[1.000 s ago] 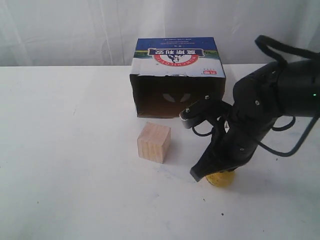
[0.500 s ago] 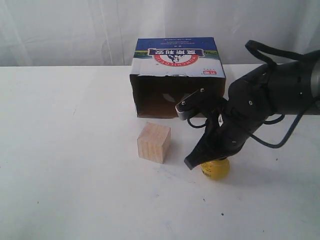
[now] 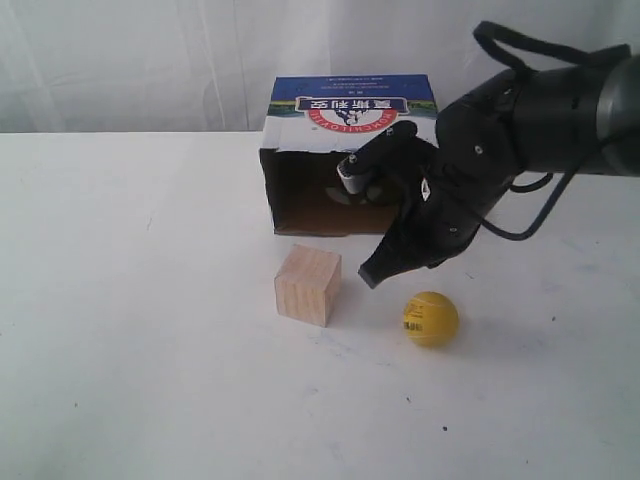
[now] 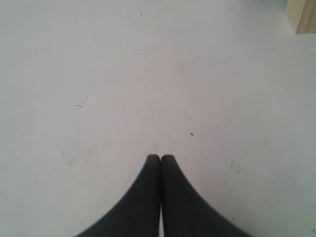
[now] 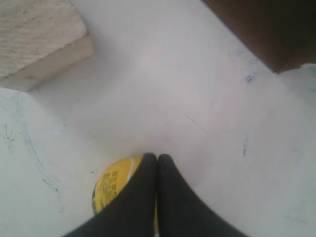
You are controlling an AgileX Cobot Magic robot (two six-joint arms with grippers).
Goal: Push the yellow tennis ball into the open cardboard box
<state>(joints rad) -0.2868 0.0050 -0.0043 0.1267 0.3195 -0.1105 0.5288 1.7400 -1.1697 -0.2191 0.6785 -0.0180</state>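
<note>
– Tennis ball, small, yellow, with dark print on one side: where is it?

– On the white counter, out in front of the large brown cardboard box with the blue-and-white printed top and apart from its dark open mouth. The pale wooden cube sits near it, on its left in the exterior view.

– And the right hand?

– From outside, its black tip hangs between box and ball, with a clear gap to the ball. Its own camera adds what that view cannot: the right hand's two fingers are pressed flat together with nothing between them, and the ball shows partly behind them.

– The left hand?

– Only its wrist camera shows it, pinched together the same way, empty, over bare counter, with a corner of the cube at the frame's edge.

– The surface up close?

– Fine dark specks and thin scratches in the left wrist view. In the right wrist view there are faint bluish smudges near the box's corner.

– The room?

– A white curtain hangs in soft folds behind the counter.
</note>
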